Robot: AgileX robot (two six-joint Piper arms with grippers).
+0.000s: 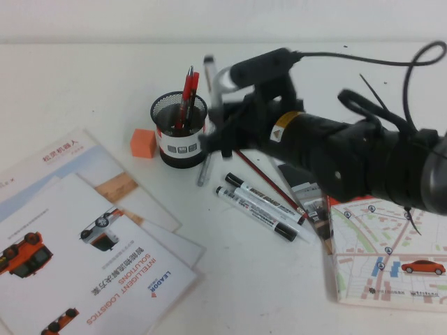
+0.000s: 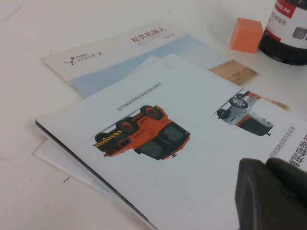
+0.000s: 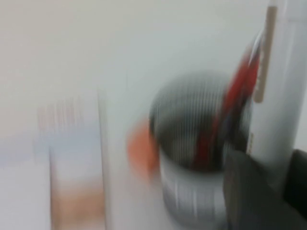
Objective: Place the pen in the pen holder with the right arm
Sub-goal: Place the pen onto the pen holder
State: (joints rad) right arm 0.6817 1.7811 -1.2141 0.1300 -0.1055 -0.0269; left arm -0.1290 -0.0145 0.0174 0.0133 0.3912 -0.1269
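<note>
The black mesh pen holder [image 1: 179, 130] with a white label band stands left of centre and has red pens in it. It also shows, blurred, in the right wrist view [image 3: 199, 158]. My right gripper [image 1: 216, 135] is just to the right of the holder, shut on a white-barrelled marker pen [image 1: 214, 87] that stands upright with its dark end above the holder's rim. In the right wrist view the pen's barrel [image 3: 278, 86] sits between the fingers of the right gripper [image 3: 274, 165]. My left gripper [image 2: 271, 191] hovers over a brochure, fingers together and empty.
Two more white markers [image 1: 264, 200] lie on the table with a slim silver pen [image 1: 204, 167] and a dark-red pencil [image 1: 260, 173]. An orange cube [image 1: 142, 142] is left of the holder. Brochures [image 1: 84, 237] lie front left, and a map-printed book [image 1: 391, 255] front right.
</note>
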